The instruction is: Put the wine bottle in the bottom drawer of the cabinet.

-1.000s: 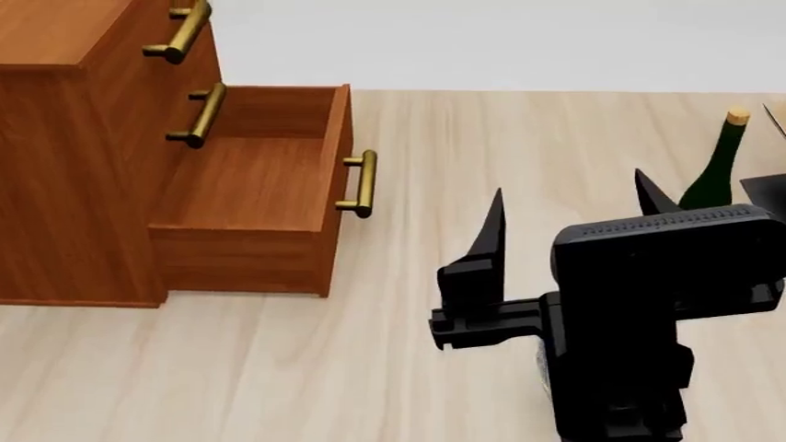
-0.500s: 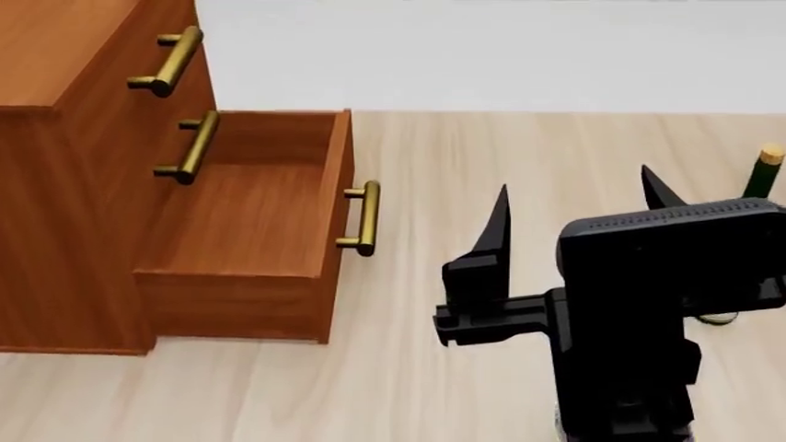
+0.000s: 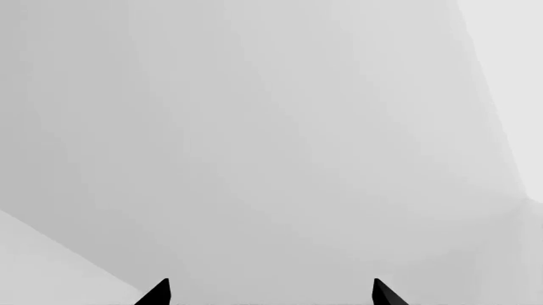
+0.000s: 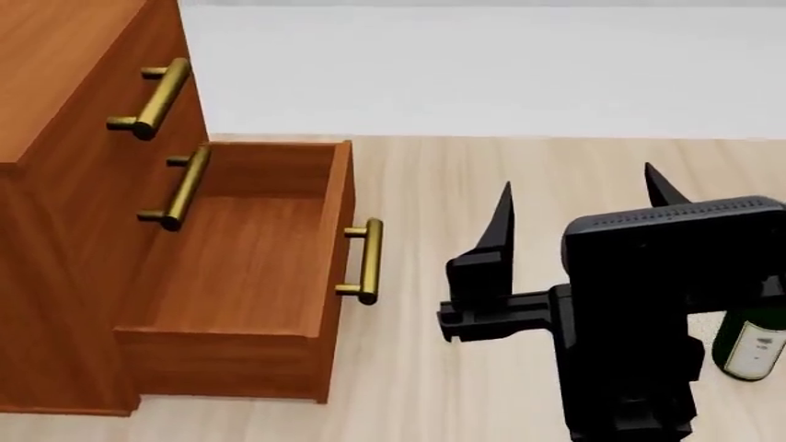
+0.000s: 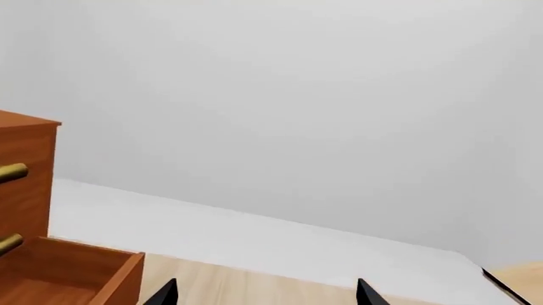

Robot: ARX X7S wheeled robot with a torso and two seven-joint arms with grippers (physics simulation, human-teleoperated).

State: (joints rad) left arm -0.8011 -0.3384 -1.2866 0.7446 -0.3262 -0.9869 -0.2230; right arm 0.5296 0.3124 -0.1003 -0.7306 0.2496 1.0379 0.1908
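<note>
The reddish-brown cabinet (image 4: 62,166) stands at the left of the head view, and its edge shows in the right wrist view (image 5: 25,171). Its bottom drawer (image 4: 246,267) is pulled open and empty, with the brass handle (image 4: 364,262) on its front. The wine bottle (image 4: 752,343) stands on the floor at the far right. Only its lower green body and white label show behind my right arm. My right gripper (image 4: 577,180) is open and empty, raised between the drawer and the bottle. Its tips also show in the right wrist view (image 5: 266,287). My left gripper (image 3: 269,287) is open and faces a blank grey surface.
Two shut drawers with brass handles (image 4: 150,99) sit above the open one. Pale wooden floor (image 4: 418,368) lies between the drawer and the bottle. A white wall (image 4: 491,64) runs behind. A thin dark edge (image 5: 500,283) shows at the far side of the right wrist view.
The head view has shifted: the cabinet and open drawer sit lower and larger in it. The bottle has gone from the upper right to the lower right edge, behind my right arm.
</note>
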